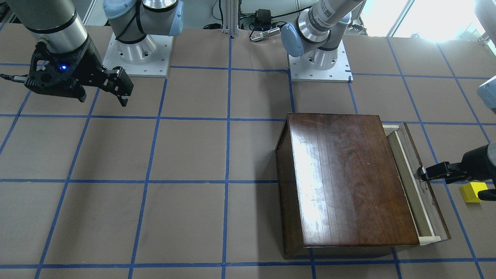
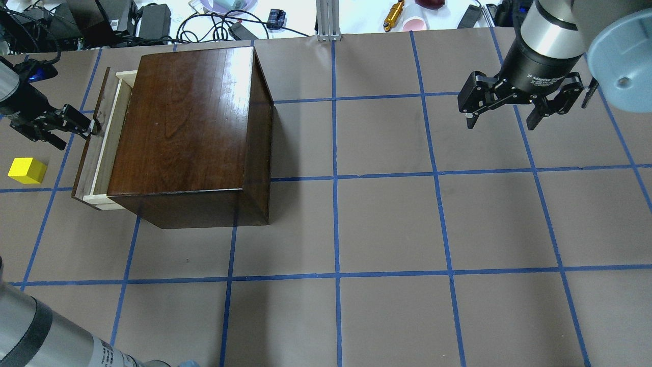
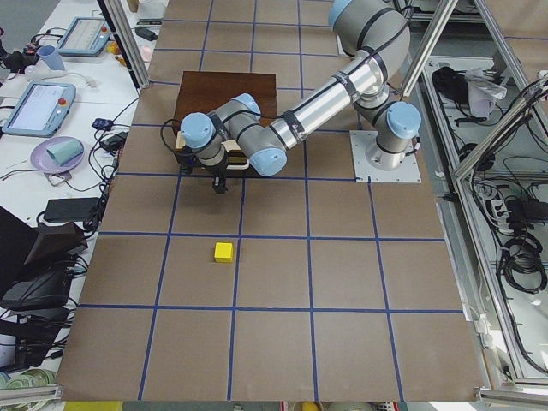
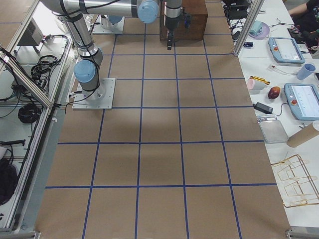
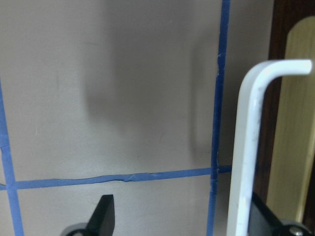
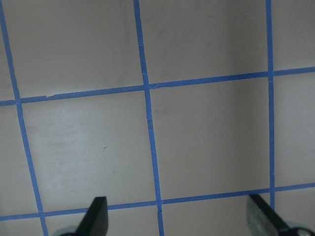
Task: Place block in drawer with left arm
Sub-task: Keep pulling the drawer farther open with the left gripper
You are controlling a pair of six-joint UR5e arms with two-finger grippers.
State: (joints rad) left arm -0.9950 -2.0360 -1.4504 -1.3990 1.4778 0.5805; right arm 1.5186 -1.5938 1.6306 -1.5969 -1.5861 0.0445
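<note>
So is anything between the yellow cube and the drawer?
Nothing on the table lies between the small yellow cube and the pale wooden drawer. The left arm's black fingers sit at its pull, off to one side.

Drawer [image 2: 109, 142]: interior mostly hidden beneath the box [image 2: 188, 127], a narrow pale strip exposed. Left arm [image 2: 30, 326]: cut off at the frame edge. Metal pull [image 5: 246, 147]: blurred, bottom end cropped.

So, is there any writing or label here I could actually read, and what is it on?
"Adaptive": on the black collar of the right gripper; the words around it are too small to read.
Printed label on the left arm: too blurred to read.
No other text is legible.
</note>
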